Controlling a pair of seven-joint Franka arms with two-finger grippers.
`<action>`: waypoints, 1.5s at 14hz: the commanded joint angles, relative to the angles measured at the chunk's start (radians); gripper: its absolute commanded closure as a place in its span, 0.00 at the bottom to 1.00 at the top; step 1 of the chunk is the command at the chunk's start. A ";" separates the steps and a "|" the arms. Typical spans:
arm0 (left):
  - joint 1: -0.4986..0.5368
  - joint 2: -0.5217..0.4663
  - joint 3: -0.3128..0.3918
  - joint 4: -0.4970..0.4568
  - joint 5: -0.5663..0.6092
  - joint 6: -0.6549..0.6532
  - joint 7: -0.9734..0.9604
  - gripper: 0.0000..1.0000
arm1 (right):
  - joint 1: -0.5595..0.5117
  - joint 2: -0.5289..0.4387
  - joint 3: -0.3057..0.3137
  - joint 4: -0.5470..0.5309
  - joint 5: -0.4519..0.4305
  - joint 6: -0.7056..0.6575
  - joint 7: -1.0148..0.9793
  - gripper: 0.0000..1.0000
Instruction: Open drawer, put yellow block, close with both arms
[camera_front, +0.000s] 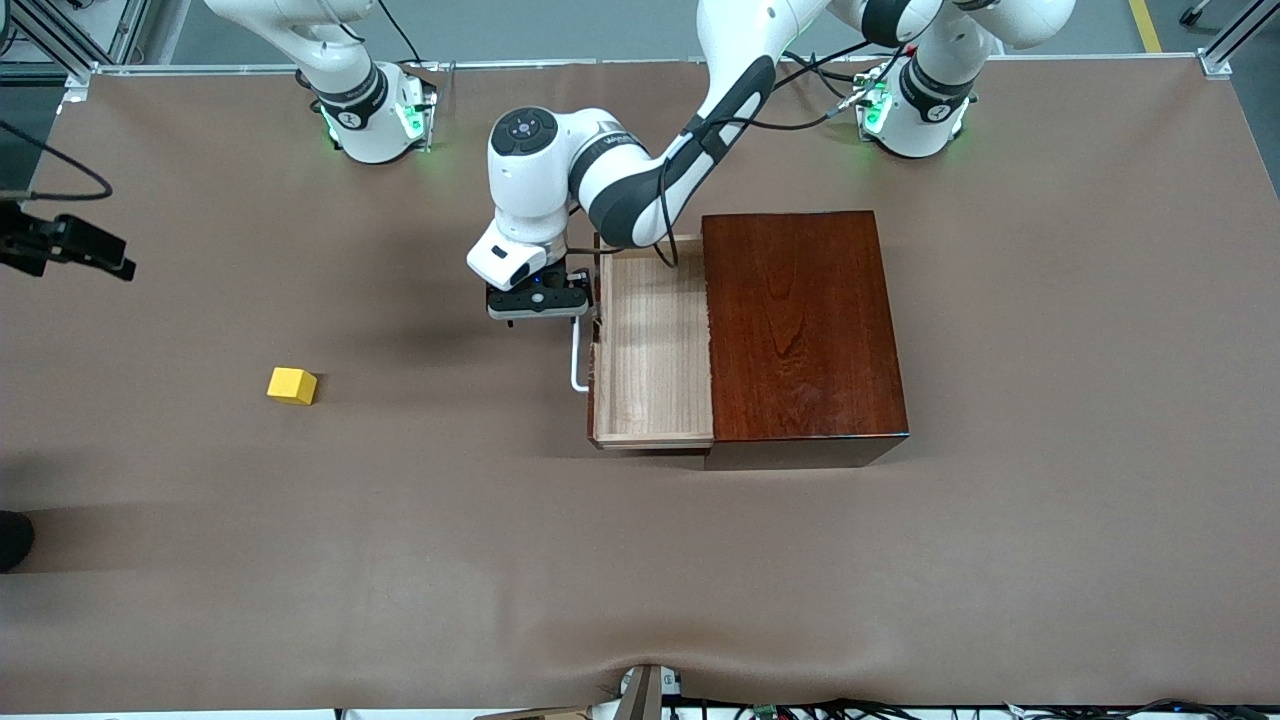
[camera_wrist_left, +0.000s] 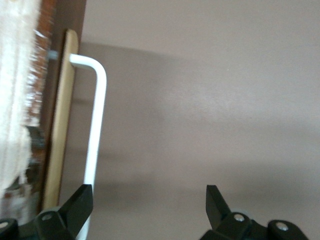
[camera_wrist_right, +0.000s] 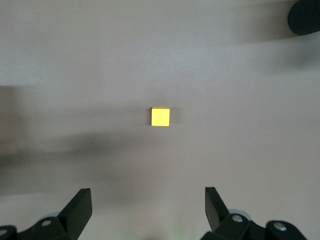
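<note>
Brown counter (camera_front: 900, 560): pale-wood drawer (camera_front: 655, 350) pulled open, left pincer (camera_front: 537, 318) wide beside its white bar handle (camera_front: 577, 362). Small yellow block (camera_front: 292, 386) sits toward the right arm's end, directly below the wide-open right pincer (camera_wrist_right: 148, 207)

You won't find any text, label, brand, number or sign that you can read in these views. The small marks on the arm bases (camera_front: 372, 118) and on the left arm's wrist (camera_front: 528, 128) are too small for you to make out.
</note>
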 joint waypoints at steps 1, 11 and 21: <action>0.003 -0.006 0.003 0.009 -0.016 -0.004 -0.008 0.00 | -0.021 0.034 0.012 0.021 -0.013 0.010 -0.011 0.00; 0.292 -0.386 0.015 -0.031 -0.005 -0.407 0.186 0.00 | -0.040 0.201 0.012 0.010 0.002 0.078 0.005 0.00; 0.664 -0.540 0.012 -0.058 -0.004 -0.688 0.779 0.00 | -0.051 0.306 0.013 -0.148 0.004 0.341 0.004 0.00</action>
